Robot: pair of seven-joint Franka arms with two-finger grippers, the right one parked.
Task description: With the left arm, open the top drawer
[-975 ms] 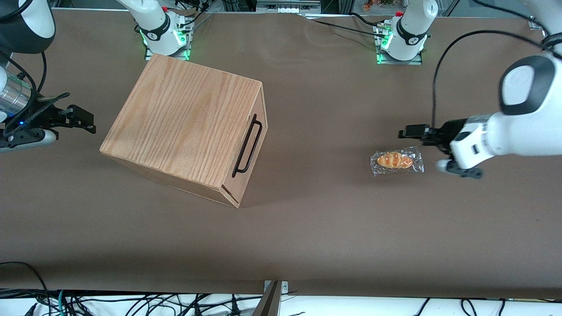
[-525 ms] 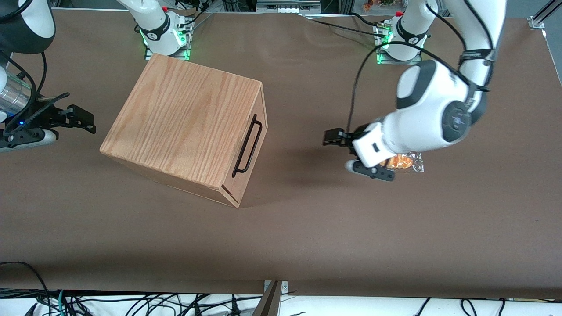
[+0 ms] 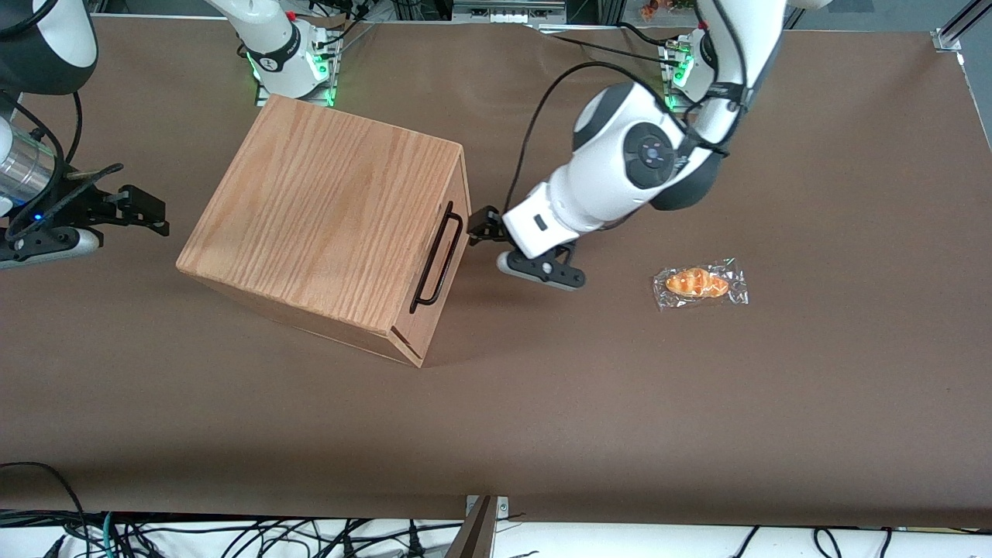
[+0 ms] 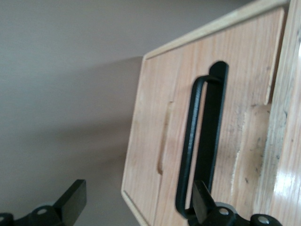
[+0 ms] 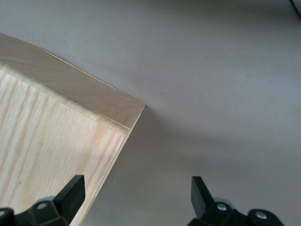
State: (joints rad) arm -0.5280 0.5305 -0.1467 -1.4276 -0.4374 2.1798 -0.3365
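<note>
None of the opening is done yet, as we judge it: the drawer (image 3: 435,263) sits flush in the cabinet (image 3: 325,225), left of centre in the front view, its handle (image 3: 436,257) untouched. Our gripper (image 3: 477,229) hovers just beside the handle's upper end, near the middle of the frame, with its fingers (image 4: 70,205) spread apart and nothing between them. We still have to bring the jaws around the bar, clamp, and pull the drawer out. A wrapped bun (image 3: 700,284) lies well apart, at the frame's right.
</note>
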